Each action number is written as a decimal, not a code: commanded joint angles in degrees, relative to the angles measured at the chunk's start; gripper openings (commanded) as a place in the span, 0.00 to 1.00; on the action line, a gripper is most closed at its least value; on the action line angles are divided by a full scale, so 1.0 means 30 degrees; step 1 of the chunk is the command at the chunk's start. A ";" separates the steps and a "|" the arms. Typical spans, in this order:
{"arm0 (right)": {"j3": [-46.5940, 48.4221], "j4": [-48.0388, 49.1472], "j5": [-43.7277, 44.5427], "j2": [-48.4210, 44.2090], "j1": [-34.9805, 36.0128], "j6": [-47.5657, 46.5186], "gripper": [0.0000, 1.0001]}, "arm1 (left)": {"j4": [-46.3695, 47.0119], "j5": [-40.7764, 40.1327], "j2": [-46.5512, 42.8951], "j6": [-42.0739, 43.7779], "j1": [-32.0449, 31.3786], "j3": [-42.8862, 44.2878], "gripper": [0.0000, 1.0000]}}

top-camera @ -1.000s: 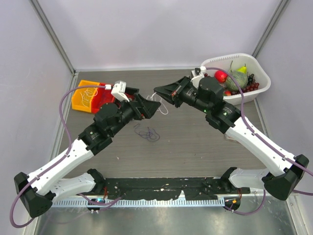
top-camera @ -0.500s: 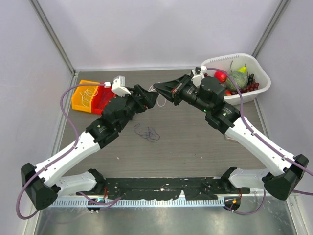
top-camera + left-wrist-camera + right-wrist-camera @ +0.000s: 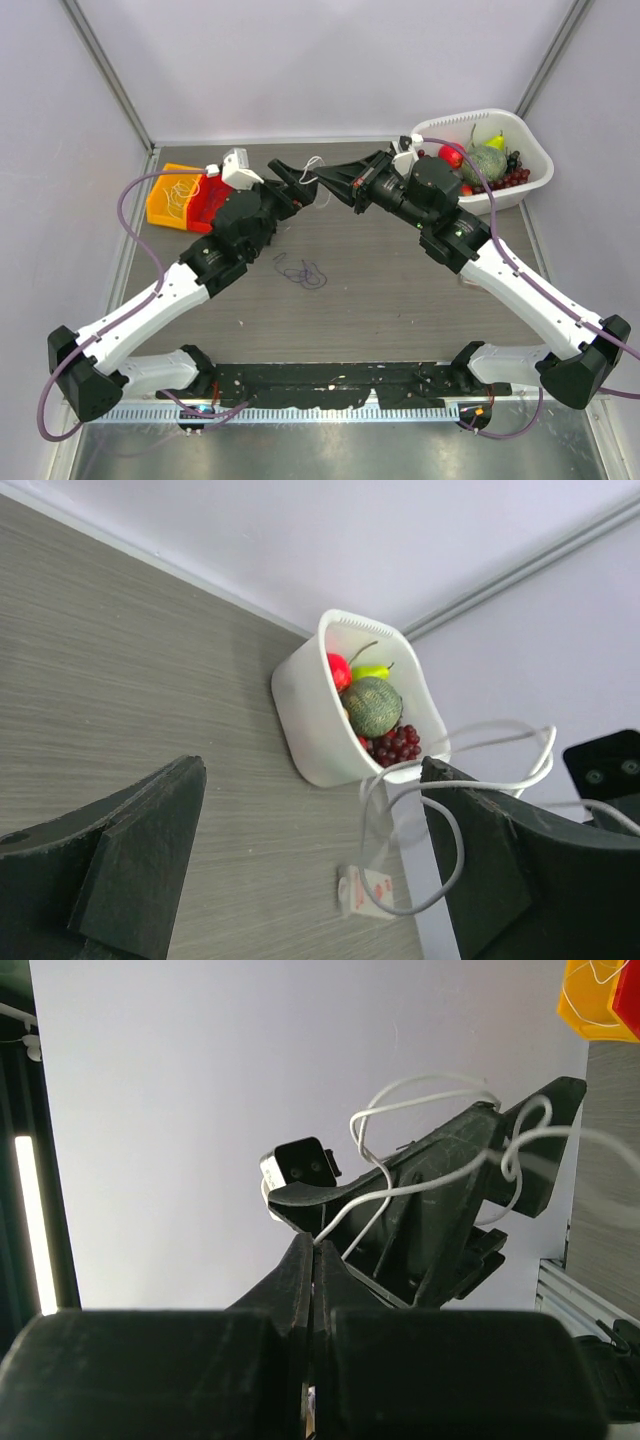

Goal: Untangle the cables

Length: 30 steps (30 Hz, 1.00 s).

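White cable [image 3: 420, 1088] clamped in R pincer [image 3: 313, 1245], L pincer [image 3: 312, 780] gaping w/ loops hung on it, so best close L on one strand, pull apart slow.

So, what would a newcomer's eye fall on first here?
The right arm and left arm meet in mid-air over the far middle, the right jaws shut on a white cable looped over an open left jaw. A dark cable lies on the table below; a fruit basket sits far right.
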 commanded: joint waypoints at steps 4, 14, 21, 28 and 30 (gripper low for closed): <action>0.0417 0.1041 -0.0117 -0.0422 0.0025 0.0205 0.01 | 0.2053 -0.1712 -0.1199 -0.1420 0.0056 -0.0657 0.95; 0.2876 0.1187 0.0029 0.0162 0.0054 -0.1698 0.01 | -0.3572 -0.3117 0.0911 0.0102 0.0202 0.0814 0.89; 0.6884 0.0661 0.0704 0.1156 -0.0120 -0.3953 0.01 | -0.3859 -0.0018 0.0295 -0.0158 0.2426 -0.3496 0.88; 0.8942 -0.0978 0.0820 0.1951 -0.0209 -0.5358 0.01 | -0.3861 0.2387 -0.2043 0.1332 0.3571 -0.5635 0.88; 0.9059 -0.1389 0.0909 0.1921 -0.0268 -0.5885 0.01 | -0.4209 0.3583 -0.3069 0.1569 0.4212 -0.6193 0.88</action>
